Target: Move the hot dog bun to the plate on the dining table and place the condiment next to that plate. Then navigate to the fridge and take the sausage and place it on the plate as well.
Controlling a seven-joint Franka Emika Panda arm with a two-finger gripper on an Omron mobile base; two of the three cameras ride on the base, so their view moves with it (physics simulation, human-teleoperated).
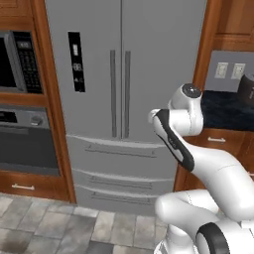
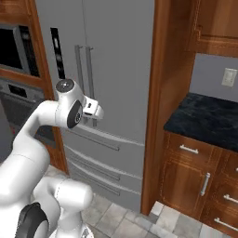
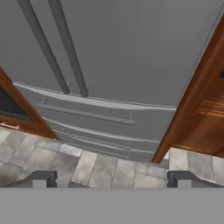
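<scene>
The tall grey steel fridge (image 1: 124,74) stands straight ahead with both doors shut, its black display panel (image 1: 76,61) on the left door and three lower drawers below. It also fills the left of the right base view, fridge (image 2: 116,56), and the hand view, fridge (image 3: 131,52). My gripper (image 3: 111,181) is open, fingertips (image 3: 40,178) wide apart with nothing between them, held in front of the doors and looking down at the drawers. The hand (image 2: 91,110) hovers near the bar handles (image 2: 83,69). Bun, plate, condiment, sausage and dining table are out of view.
A microwave (image 1: 15,62) and an oven (image 1: 25,144) sit in wood cabinetry left of the fridge. To the right, a wood post (image 2: 155,102) borders a black stone counter (image 2: 204,118) over drawers. A dark object (image 1: 246,89) stands on that counter. Tiled floor (image 1: 59,223) lies below.
</scene>
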